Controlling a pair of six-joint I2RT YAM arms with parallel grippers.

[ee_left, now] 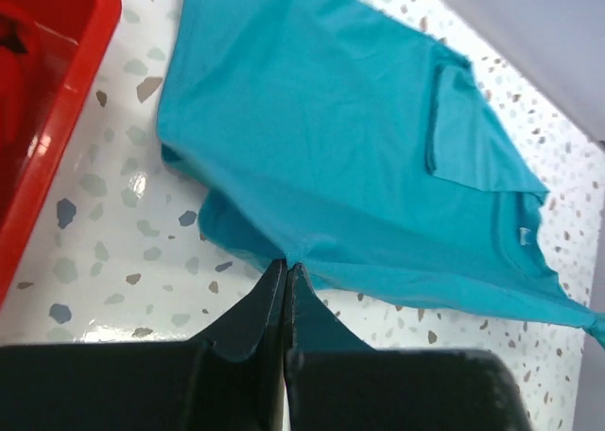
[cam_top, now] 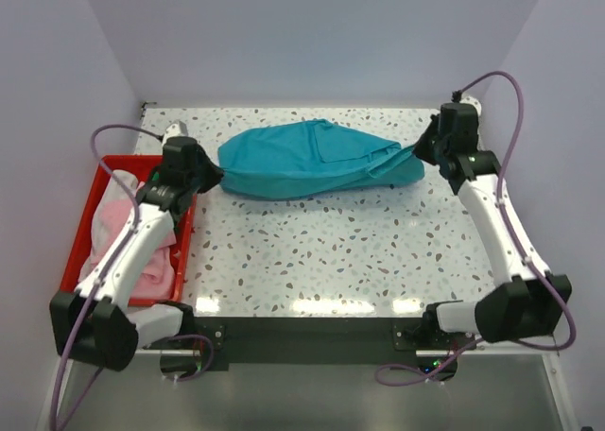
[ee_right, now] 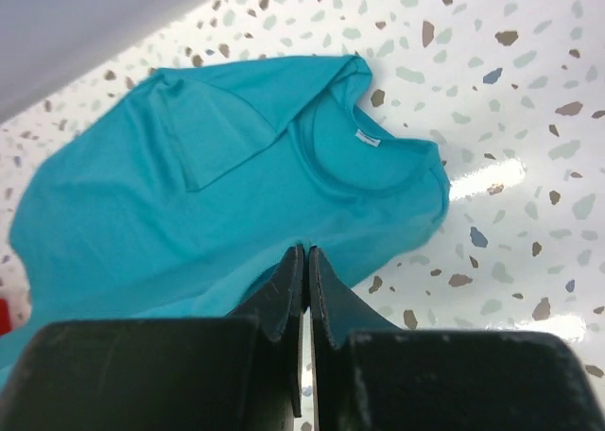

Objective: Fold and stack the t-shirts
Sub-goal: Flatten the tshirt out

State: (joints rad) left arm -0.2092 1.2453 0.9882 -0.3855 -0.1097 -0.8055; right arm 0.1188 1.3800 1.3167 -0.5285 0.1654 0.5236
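Observation:
A teal t-shirt (cam_top: 307, 157) lies crumpled across the far middle of the speckled table, stretched between both arms. My left gripper (cam_top: 216, 176) is shut on its left edge; in the left wrist view the gripper (ee_left: 285, 264) pinches the cloth (ee_left: 350, 138) at the tips. My right gripper (cam_top: 416, 152) is shut on the right end; in the right wrist view the gripper (ee_right: 306, 251) bites the hem of the teal shirt (ee_right: 217, 185) below the collar. A light pink t-shirt (cam_top: 142, 247) and white cloth (cam_top: 113, 190) lie in the red bin.
The red plastic bin (cam_top: 80, 228) stands at the left edge of the table, under my left arm, and its corner (ee_left: 57, 91) shows in the left wrist view. White walls close in the back and both sides.

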